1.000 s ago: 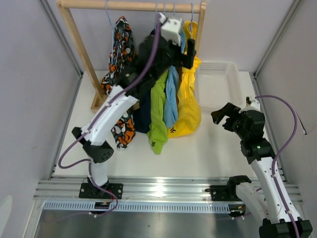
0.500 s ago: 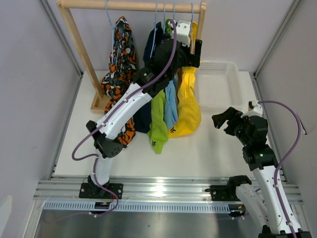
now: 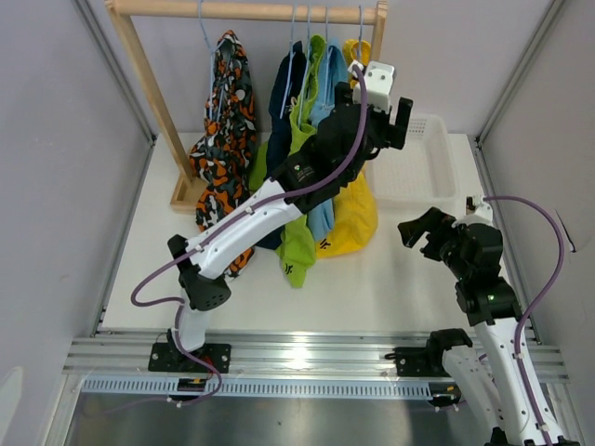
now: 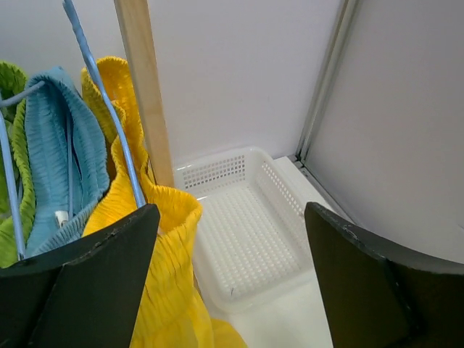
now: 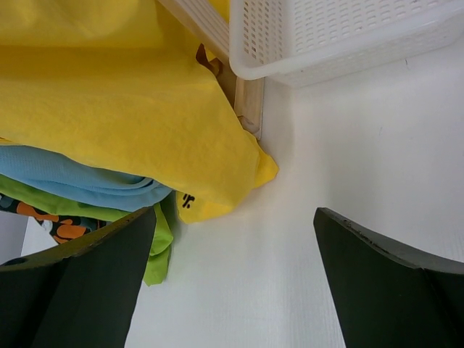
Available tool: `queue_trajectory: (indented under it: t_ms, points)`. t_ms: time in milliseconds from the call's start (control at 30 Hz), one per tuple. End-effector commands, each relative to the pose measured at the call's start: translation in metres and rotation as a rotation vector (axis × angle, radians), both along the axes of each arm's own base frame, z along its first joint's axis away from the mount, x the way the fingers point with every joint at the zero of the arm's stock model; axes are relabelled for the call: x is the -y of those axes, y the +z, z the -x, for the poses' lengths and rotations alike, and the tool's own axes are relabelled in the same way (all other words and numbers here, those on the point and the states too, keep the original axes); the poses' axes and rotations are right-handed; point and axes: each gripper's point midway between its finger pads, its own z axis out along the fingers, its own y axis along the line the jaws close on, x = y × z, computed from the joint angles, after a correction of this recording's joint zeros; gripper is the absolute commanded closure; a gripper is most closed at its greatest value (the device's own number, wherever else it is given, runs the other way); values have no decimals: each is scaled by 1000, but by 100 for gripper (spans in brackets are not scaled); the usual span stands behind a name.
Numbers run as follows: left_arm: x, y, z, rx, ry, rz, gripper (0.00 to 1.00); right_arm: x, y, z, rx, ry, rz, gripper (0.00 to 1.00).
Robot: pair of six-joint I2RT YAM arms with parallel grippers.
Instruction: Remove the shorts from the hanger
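Observation:
Several pairs of shorts hang on blue wire hangers from a wooden rack (image 3: 242,9): patterned (image 3: 228,102), navy (image 3: 284,88), lime green (image 3: 297,200), light blue (image 3: 327,88) and yellow (image 3: 358,214). My left gripper (image 3: 395,110) is raised at the rack's right end and stands open. In the left wrist view the left gripper (image 4: 232,250) has the yellow shorts (image 4: 167,246) and their hanger wire (image 4: 109,116) against its left finger (image 4: 87,290), with nothing clamped. My right gripper (image 3: 420,228) hovers low over the table, open and empty, right of the yellow hem (image 5: 123,109).
A white perforated basket (image 3: 442,163) sits at the back right, just beyond the rack's right post (image 4: 145,94). The rack's wooden foot (image 5: 245,98) lies between the basket (image 5: 326,36) and the hanging shorts. Grey walls close in on both sides.
My left arm has shifted a little to the right, beside the yellow pair at the right end. The right arm has barely shifted.

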Motion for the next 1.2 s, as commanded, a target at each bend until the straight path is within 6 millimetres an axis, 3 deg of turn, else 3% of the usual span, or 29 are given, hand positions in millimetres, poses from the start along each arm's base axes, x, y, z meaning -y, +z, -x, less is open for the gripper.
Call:
queue_trajectory:
  t_ms: [0,100,367,567,833,1033,1133,1167]
  points:
    - [-42,42,7,60,108,80,12,-3,5,3,16,12,-10,1]
    - [-47,35,-2,49,161,55,12,-3,7,4,21,18,-9,1]
    - [-61,46,-15,75,216,92,12,-1,7,10,18,12,0,0]
    - [-60,40,-35,68,196,102,12,-1,6,11,18,14,-1,1]
    - [-38,2,-71,26,162,91,17,0,4,12,10,12,3,0]
    - [-27,-15,-79,-5,130,92,27,0,2,11,4,10,4,1]
    - [-29,-18,-83,-2,149,90,38,0,1,11,4,10,4,1]
    - [-31,-20,-86,-6,163,90,50,0,0,11,1,12,5,1]
